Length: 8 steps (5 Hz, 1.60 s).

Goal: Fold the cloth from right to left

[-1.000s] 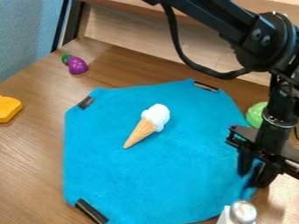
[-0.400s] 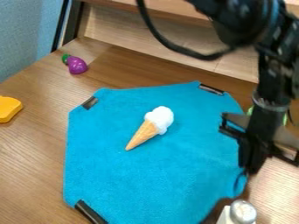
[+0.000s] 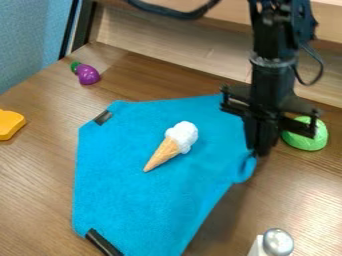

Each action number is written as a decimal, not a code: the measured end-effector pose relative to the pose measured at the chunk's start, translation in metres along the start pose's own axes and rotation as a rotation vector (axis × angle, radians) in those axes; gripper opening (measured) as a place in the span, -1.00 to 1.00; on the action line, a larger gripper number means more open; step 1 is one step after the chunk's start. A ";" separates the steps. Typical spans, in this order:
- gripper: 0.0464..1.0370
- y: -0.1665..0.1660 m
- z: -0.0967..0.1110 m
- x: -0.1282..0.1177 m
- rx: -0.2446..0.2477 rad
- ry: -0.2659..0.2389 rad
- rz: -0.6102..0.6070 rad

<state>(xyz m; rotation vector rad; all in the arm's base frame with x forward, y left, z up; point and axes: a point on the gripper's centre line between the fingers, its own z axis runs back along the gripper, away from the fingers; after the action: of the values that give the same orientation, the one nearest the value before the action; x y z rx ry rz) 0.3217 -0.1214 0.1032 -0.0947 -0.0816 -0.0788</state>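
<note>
The black gripper (image 3: 259,150) hangs over the right edge of the blue cloth (image 3: 133,185), shut on that edge. Beneath its fingertips the gripped part is bunched and raised a little, and from there the edge runs slanting down to the bottom of the view. The left part of the cloth lies flat on the table. An ice cream cone toy (image 3: 172,145) rests on the cloth, left of the gripper.
A green round toy (image 3: 307,136) lies right of the gripper. A silver-topped shaker (image 3: 276,243) stands at the lower right. The purple toy (image 3: 87,74) is at the upper left, a yellow object (image 3: 9,124) at the left edge. A wooden ledge (image 3: 167,45) runs behind.
The gripper has moved left and up the view, pulling the cloth's right edge inward, so bare table and the green toy now show at the right. The cone shifted slightly right early on.
</note>
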 end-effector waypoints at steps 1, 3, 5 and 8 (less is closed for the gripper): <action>-0.96 0.031 0.012 0.001 0.019 0.026 0.014; -0.96 0.099 0.042 -0.004 0.051 0.017 0.080; -0.96 0.147 0.048 -0.012 0.059 0.021 0.130; -0.96 0.207 -0.007 -0.019 0.059 0.123 0.158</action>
<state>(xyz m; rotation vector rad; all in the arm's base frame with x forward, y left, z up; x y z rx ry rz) 0.3204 0.0845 0.0761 -0.0373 0.0462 0.0753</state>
